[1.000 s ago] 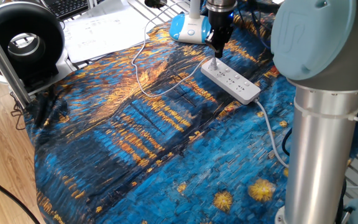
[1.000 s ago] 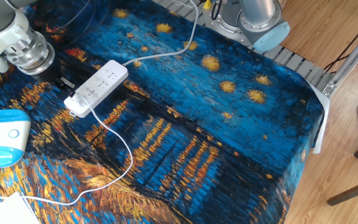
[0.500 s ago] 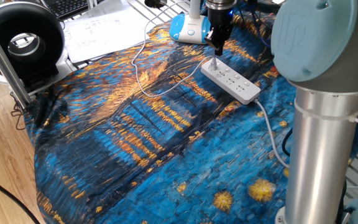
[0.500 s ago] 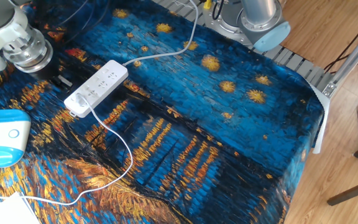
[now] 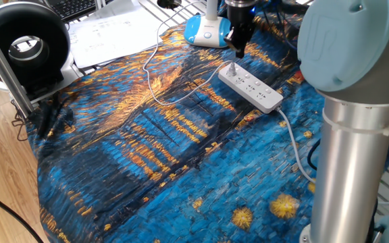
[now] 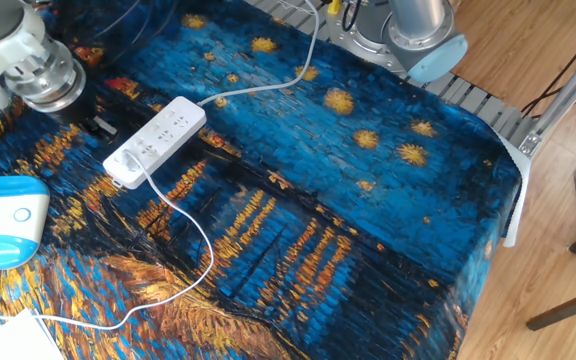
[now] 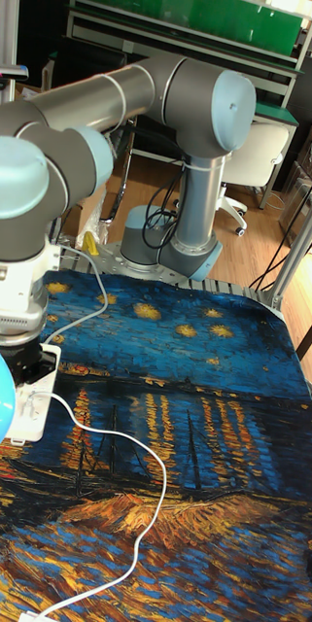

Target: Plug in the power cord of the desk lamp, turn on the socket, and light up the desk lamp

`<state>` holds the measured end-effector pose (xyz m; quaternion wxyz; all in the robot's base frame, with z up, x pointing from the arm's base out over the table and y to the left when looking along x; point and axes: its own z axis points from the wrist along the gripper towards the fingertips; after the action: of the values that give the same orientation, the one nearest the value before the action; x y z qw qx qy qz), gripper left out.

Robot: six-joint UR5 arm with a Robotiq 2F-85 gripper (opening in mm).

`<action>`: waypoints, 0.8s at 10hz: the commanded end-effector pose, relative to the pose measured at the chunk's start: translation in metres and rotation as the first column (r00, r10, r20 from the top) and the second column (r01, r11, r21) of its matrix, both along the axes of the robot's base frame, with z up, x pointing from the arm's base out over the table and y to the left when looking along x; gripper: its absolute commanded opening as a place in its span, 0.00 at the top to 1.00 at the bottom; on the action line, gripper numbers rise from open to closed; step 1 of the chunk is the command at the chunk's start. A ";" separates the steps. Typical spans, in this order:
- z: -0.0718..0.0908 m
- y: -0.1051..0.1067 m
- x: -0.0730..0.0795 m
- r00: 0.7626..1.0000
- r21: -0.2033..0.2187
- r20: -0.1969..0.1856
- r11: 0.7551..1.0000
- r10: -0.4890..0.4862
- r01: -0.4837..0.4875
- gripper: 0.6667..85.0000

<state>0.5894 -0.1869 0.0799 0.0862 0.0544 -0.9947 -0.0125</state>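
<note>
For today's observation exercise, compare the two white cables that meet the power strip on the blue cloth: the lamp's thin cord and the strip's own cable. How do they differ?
The power cord is very thin; the strip's cable is thicker and pale grey. The power cord joins the socket at the end nearest the lamp base; the strip's cable leaves from the opposite end. The power cord loops across the cloth; the strip's cable runs off toward the robot's base. Both lie loose on the cloth.

I note a wooden floor beside the desk, which carries a blue-and-orange painted cloth. A white office chair stands behind, below a dark shelf with green panels.
</note>
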 end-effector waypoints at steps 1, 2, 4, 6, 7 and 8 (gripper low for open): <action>0.019 0.010 -0.011 1.000 0.019 -0.004 1.000 -0.016 0.016 0.99; 0.025 0.010 -0.013 1.000 0.010 0.003 1.000 -0.015 0.015 0.99; 0.038 0.007 -0.008 1.000 -0.039 0.019 0.999 0.004 -0.003 0.99; 0.047 0.020 -0.005 1.000 -0.029 0.019 0.999 -0.013 0.013 0.99; 0.047 0.021 -0.002 0.999 -0.029 0.030 0.999 -0.013 0.014 0.99; 0.046 0.016 0.004 0.998 -0.045 0.055 0.999 -0.005 0.008 0.99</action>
<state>0.5855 -0.1742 0.1192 0.0758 0.0508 -0.9958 0.0077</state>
